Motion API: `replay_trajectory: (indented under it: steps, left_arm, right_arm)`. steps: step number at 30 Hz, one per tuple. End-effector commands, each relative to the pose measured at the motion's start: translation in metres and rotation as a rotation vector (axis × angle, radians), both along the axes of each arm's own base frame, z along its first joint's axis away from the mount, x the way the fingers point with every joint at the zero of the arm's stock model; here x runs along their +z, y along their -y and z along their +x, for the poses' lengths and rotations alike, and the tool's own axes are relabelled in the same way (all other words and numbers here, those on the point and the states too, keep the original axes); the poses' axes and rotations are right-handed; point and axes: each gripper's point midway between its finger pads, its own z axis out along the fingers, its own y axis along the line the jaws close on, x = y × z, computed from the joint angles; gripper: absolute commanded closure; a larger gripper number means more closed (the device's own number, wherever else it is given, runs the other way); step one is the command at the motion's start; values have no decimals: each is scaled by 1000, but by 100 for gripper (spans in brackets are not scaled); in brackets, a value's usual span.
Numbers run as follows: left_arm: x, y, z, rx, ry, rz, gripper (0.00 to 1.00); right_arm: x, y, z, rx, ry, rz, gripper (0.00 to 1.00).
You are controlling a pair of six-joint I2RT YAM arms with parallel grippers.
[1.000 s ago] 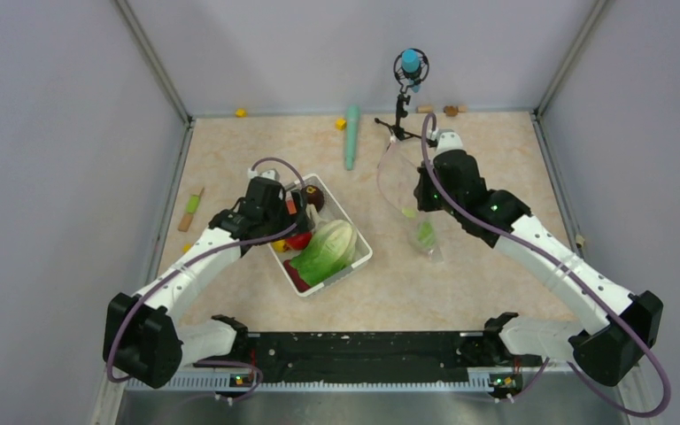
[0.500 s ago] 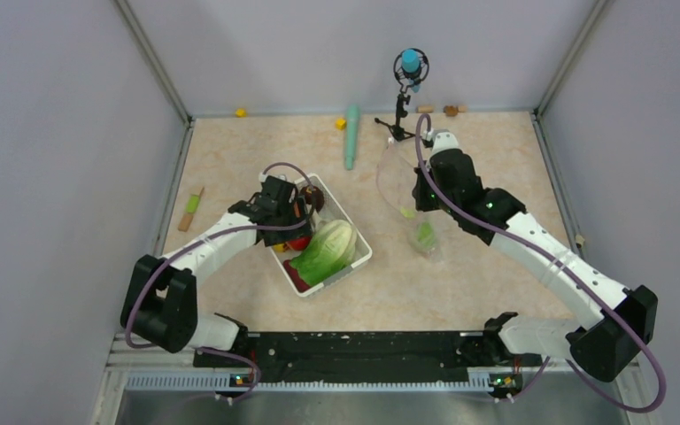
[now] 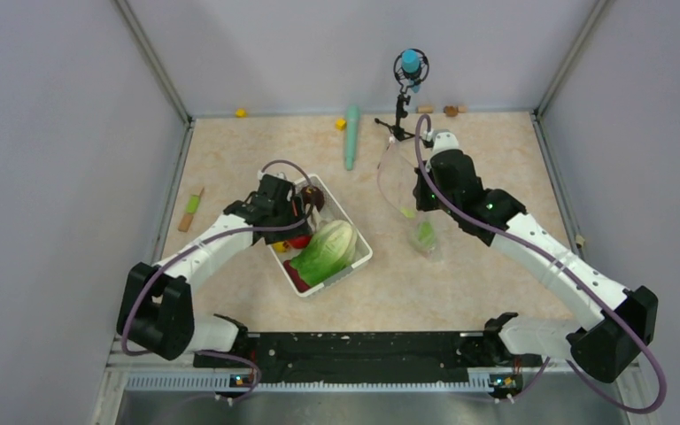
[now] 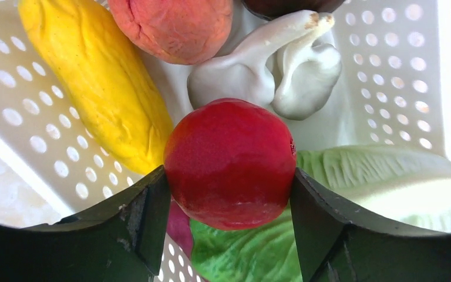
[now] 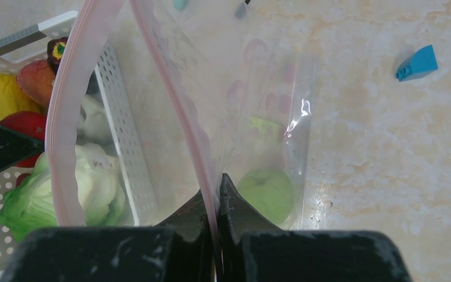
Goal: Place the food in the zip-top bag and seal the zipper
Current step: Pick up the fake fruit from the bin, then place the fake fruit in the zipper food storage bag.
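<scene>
Apple (image 4: 229,158) still within left claw (image 4: 225,179)

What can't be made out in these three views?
Top view: the hold of the left end effector on the red apple, covered by its wrist.
Left wrist view: whether the apple is off the floor of the basket; it hides its own underside. Also the dark maroon root, cut off by the top edge.
Right wrist view: the mouth of the zip-top bag runs past the top edge; the pale green piece above the green apple is blurred by plastic.
</scene>
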Motion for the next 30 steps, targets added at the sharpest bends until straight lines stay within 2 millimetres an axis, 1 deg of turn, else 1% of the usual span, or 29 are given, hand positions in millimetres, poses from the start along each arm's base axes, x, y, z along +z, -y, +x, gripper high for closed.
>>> replay_trajectory:
  steps: [1,6,8,9,12,13,15,19,21,23,25,30]
  left_arm:
    - [45,0,9,4,125,-39,69]
    - [90,7,13,-27,247,-105,73]
    - [111,12,17,-52,320,-137,80]
    - [123,18,18,-79,349,-171,81]
    - [165,47,18,-208,446,-276,82]
    - [181,59,17,-257,482,-305,83]
    - [215,84,14,-363,574,-356,84]
    - [259,133,1,-551,682,-439,84]
    - [277,155,-4,-618,721,-488,84]
    - [287,175,-9,-686,737,-527,84]
    - [289,189,-9,-724,737,-543,84]
    - [282,213,1,-751,713,-542,84]
  right_arm:
    - [14,4,3,-15,54,31,100]
    - [15,2,2,-4,54,40,100]
    - [14,1,1,0,51,46,100]
    - [14,-1,1,9,49,52,100]
    - [16,-5,-1,30,46,67,100]
    - [17,-5,-2,32,46,70,100]
    - [19,-6,-3,34,47,77,100]
    - [22,-9,-6,51,47,99,100]
    - [22,-9,-5,51,53,104,100]
    - [22,-10,-7,57,50,109,100]
    - [21,-11,-7,58,51,114,100]
    - [22,-14,-7,73,53,125,100]
